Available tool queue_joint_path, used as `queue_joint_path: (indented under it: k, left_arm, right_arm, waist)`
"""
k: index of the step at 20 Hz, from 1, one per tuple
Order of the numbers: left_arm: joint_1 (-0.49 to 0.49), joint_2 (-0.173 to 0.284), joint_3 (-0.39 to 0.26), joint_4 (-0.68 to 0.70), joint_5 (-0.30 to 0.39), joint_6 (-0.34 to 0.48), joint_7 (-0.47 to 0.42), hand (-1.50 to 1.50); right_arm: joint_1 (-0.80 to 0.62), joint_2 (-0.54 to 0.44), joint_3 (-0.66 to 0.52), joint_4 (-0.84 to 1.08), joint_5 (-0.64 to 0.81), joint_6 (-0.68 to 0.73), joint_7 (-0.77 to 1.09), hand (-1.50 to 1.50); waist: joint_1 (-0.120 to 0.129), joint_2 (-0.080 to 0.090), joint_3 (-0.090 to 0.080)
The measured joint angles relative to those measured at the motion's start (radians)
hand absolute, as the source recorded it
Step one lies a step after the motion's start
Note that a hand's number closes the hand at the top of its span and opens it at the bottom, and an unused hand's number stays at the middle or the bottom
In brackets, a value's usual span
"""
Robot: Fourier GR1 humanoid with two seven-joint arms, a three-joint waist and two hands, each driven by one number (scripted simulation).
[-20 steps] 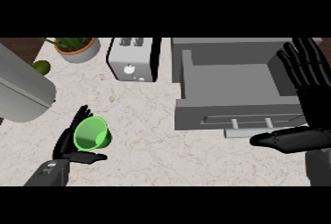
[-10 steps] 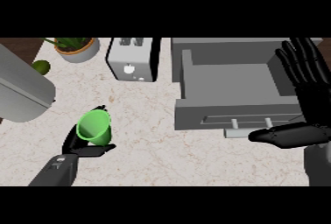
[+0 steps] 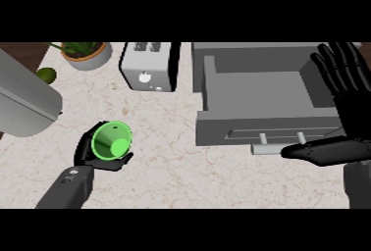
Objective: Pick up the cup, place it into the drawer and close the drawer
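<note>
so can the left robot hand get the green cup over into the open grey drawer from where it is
Probably yes: the left robot hand already holds the green plastic cup, the open grey drawer gapes upward, and only bare marble counter lies between. The right robot hand rests at the drawer's right side.

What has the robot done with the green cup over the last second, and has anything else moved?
The left hand, curled round the green cup, has tipped it, so its open mouth now faces up towards the camera. The right hand stayed open beside the open drawer; the toaster and plant have not moved.
</note>
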Motion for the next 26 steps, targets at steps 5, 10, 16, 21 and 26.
queue_joint_path:
  k: [5, 10, 16, 21, 26]
  left_arm:
    - [-0.004, -0.014, 0.053, -0.026, 0.056, 0.013, -0.02, 1.5]
    - [-0.03, -0.041, 0.111, -0.05, 0.113, 0.046, -0.03, 1.5]
    - [-0.097, -0.069, 0.071, -0.15, 0.11, 0.041, 0.028, 1.5]
    - [-0.193, -0.12, 0.027, -0.276, 0.111, 0.069, 0.128, 1.5]
    - [-0.287, -0.164, -0.037, -0.417, 0.123, 0.109, 0.306, 1.5]
  right_arm:
    - [0.0, -0.005, -0.015, 0.004, -0.015, 0.004, 0.003, -1.5]
    - [0.026, 0.012, 0.004, -0.008, 0.01, -0.006, -0.012, -1.5]
    - [0.051, -0.01, -0.025, -0.008, -0.008, 0.014, -0.014, -1.5]
    - [0.037, -0.01, -0.031, -0.004, -0.001, 0.001, -0.005, -1.5]
    - [0.035, -0.01, -0.034, 0.017, 0.01, -0.001, -0.02, -1.5]
  waist:
    - [0.005, -0.002, 0.001]
    - [0.008, -0.004, 0.002]
    - [0.021, -0.012, 0.004]
    - [0.032, -0.017, 0.005]
    - [0.036, -0.019, 0.006]
